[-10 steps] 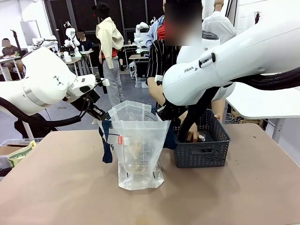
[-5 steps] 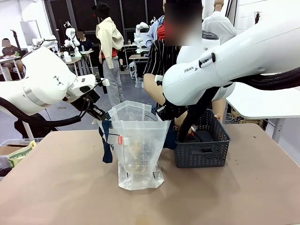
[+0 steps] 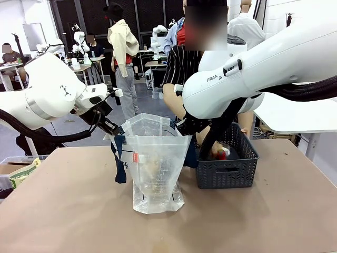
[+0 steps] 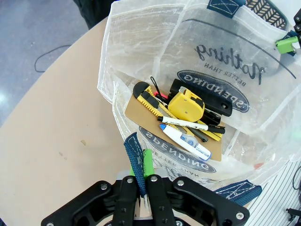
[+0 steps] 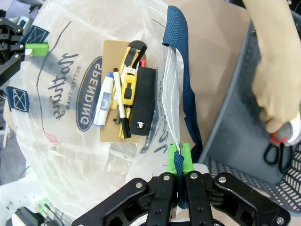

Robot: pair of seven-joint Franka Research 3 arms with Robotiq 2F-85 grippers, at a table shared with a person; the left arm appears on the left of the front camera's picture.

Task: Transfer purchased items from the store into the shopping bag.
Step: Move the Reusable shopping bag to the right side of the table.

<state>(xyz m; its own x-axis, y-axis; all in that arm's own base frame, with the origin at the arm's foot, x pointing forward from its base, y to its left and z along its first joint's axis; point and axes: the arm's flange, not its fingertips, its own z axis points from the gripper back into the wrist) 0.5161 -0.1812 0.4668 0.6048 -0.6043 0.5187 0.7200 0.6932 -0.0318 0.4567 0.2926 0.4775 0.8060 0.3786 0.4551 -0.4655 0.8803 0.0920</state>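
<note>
Webbing seems the right place to hold: my left end effector [image 4: 141,181] and right end effector [image 5: 178,176] are each clenched on a navy handle [image 4: 134,153] of the limp, light shopping bag [image 3: 158,163], standing on the table [image 3: 63,211] beside the grey basket [image 3: 226,178] where a person's hand [image 5: 273,94] grips scissors [image 5: 277,157].

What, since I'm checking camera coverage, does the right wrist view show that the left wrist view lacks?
Right wrist view: the person's hand in the basket, on a pair of scissors; the right gripper clamping a navy strap. Left wrist view: the left gripper clamping a second strap, a cable on the floor. Both: the shopping bag holding a yellow tape measure, utility knife and marker.
</note>
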